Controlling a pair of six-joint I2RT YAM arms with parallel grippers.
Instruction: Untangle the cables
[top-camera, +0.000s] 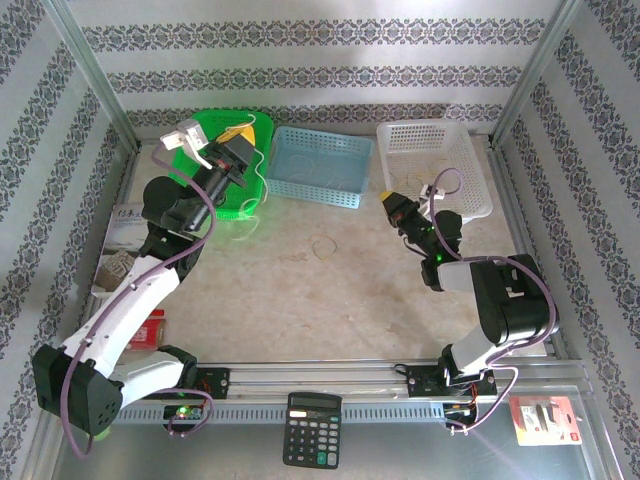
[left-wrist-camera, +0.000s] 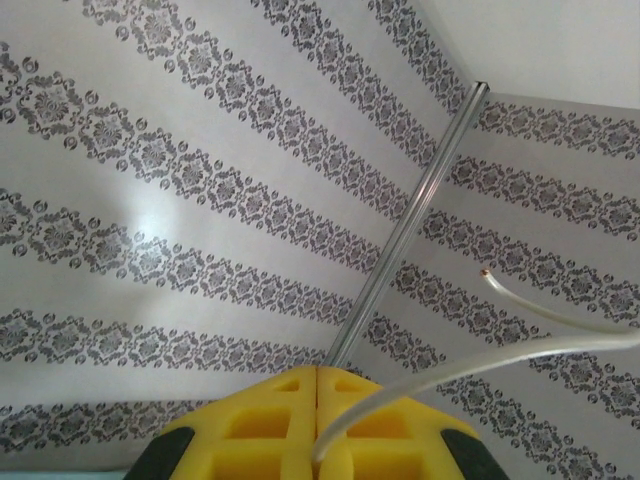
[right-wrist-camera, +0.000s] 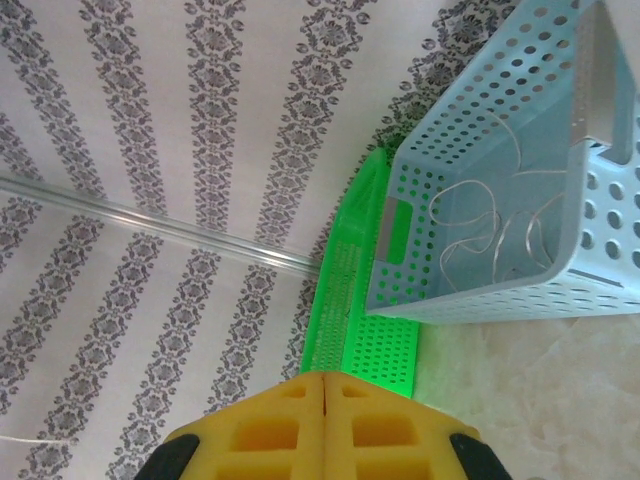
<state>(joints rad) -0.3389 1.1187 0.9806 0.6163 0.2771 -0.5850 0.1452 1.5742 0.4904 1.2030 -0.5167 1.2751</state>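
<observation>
Whitish cable (left-wrist-camera: 450, 368) pinched in closed left gripper (left-wrist-camera: 317, 372) over green basket (top-camera: 183, 160); right gripper (right-wrist-camera: 327, 378) fingers pressed together, holding nothing.

Your left arm (top-camera: 130, 300) has a white link between black joints; your right arm (top-camera: 510, 310) looks mostly black. Thick purple cables (top-camera: 66, 420) loop along both. The left gripper (left-wrist-camera: 318, 372) and right gripper (right-wrist-camera: 326, 378) end in yellow fingers (right-wrist-camera: 270, 430) with square pockets

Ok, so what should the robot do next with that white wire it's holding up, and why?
Probably swing the left gripper sideways over the blue basket and let go. It is shut on one whitish cable, held up above the green basket, and the blue basket already holds similar pale wires.
</observation>
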